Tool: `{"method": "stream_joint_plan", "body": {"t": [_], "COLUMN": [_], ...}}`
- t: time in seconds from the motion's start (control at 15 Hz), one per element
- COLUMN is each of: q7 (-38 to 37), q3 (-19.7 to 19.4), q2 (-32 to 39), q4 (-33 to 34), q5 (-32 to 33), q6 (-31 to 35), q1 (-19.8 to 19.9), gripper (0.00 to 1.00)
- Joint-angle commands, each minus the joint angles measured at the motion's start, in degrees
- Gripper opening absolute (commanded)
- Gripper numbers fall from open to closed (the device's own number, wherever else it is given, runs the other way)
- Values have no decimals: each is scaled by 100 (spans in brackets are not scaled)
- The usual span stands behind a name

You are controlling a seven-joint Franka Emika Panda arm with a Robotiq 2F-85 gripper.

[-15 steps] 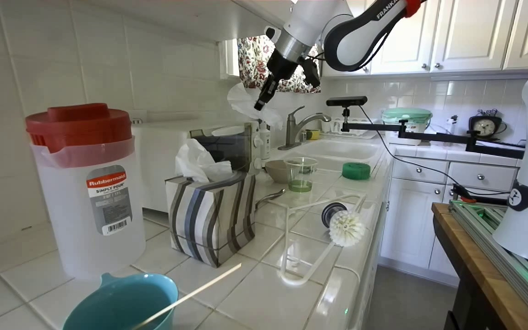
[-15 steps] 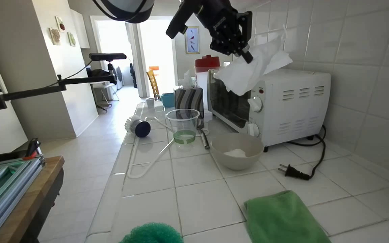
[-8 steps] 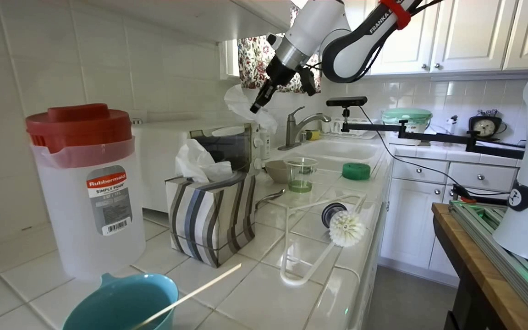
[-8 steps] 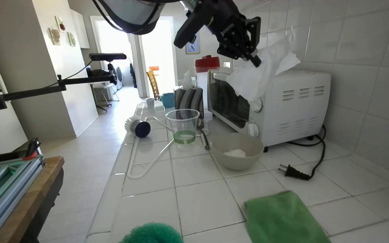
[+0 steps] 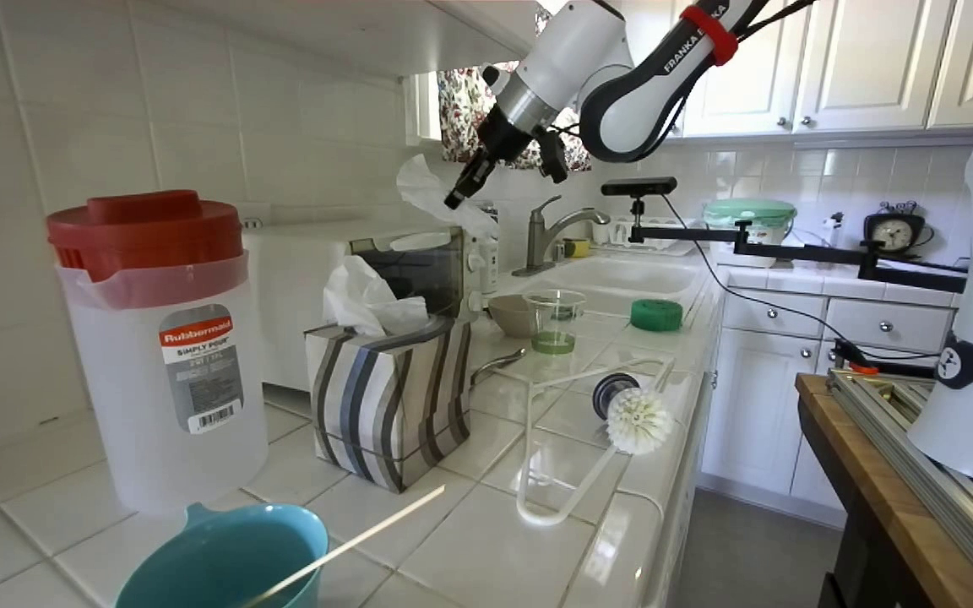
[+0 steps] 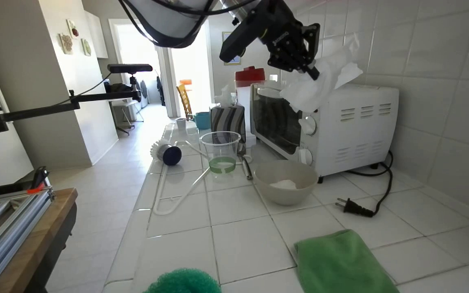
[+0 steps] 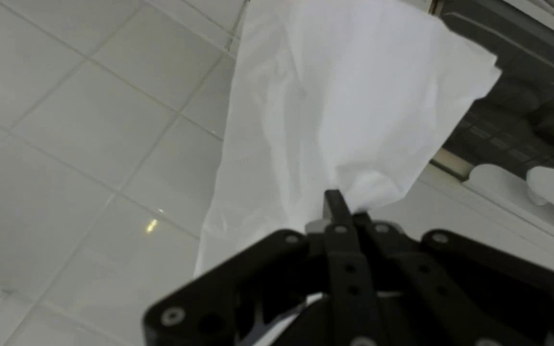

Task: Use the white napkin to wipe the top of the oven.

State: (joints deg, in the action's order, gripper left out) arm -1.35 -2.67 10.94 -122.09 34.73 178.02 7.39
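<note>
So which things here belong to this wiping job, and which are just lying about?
For the job:
thin, crumpled white napkin, pinched by the black jointed gripper
boxy white toaster oven

Just lying about:
folded green cloth
round beige bowl
clear plastic cup
round white-bristled brush
red-lidded plastic pitcher

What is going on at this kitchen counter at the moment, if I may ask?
A Franka robot arm holds a white napkin pinched in its shut gripper, presumably to wipe the top of the toaster oven. The napkin spreads loosely near the oven's knob end; whether it touches the top, these views don't settle. A striped tissue box stands on the tiled counter in front of the oven, with a tissue poking out.
</note>
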Motion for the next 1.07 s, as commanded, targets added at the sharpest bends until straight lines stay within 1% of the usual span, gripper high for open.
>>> {"method": "stream_joint_plan", "body": {"t": [0.0, 0.07, 0.13, 0.33, 0.8, 1.0], "q7": [777, 906, 893, 1118, 1274, 1321], "q3": [40, 65, 427, 816, 1507, 1785], "q2": [193, 223, 255, 418, 691, 787], "q4": [151, 166, 208, 342, 643, 780], "q5": [-747, -906, -851, -1055, -1047, -997], "q6": [218, 249, 243, 212, 0, -118], "q1": [-67, -84, 250, 532, 1215, 1394], "gripper": [0, 0, 0, 0, 0, 0]}}
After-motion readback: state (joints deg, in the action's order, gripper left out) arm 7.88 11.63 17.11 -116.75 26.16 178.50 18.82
